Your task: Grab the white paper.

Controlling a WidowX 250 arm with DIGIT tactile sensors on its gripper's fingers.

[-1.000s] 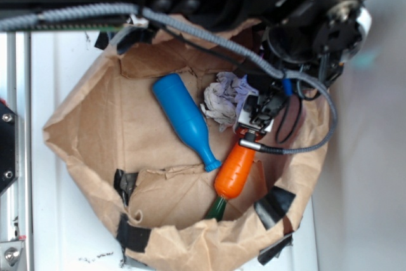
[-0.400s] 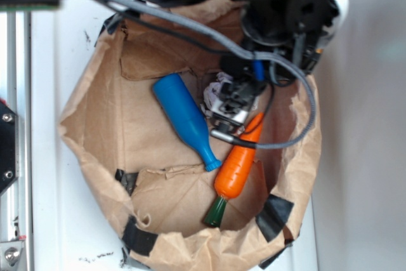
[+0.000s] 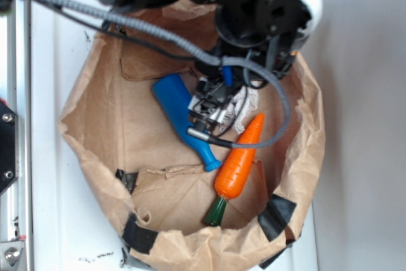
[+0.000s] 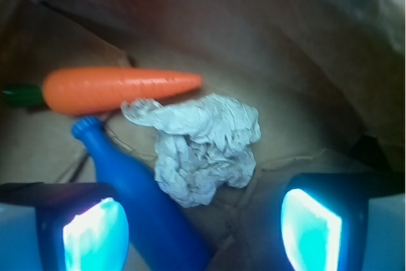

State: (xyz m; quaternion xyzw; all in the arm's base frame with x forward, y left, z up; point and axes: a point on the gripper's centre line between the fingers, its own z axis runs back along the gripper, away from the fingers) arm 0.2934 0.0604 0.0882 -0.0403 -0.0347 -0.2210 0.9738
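From the exterior view, my end effector [image 3: 212, 109] hangs low inside the brown paper bag [image 3: 95, 125], a creased, tape-patched lining that stands on the white worktop [image 3: 57, 233]. My black arm and grey braided cable cover much of the bag's upper part. Only a sliver of the white paper [image 3: 244, 103] shows, just right of my end effector, near the carrot's tip. The smooth blue bottle [image 3: 181, 115] lies partly under me, neck toward the bag's middle, and the glossy orange carrot [image 3: 238, 160] with its green stem lies just beside it. From the wrist view, my fingers [image 4: 311, 230] stand wide apart at the lower corners, their pads glowing cyan, holding nothing and touching nothing. The paper [image 4: 203, 147], a crumpled off-white wad with grey creases, sits between and ahead of them, against the bottle [image 4: 143, 204] at left and just below the carrot [image 4: 117, 90].
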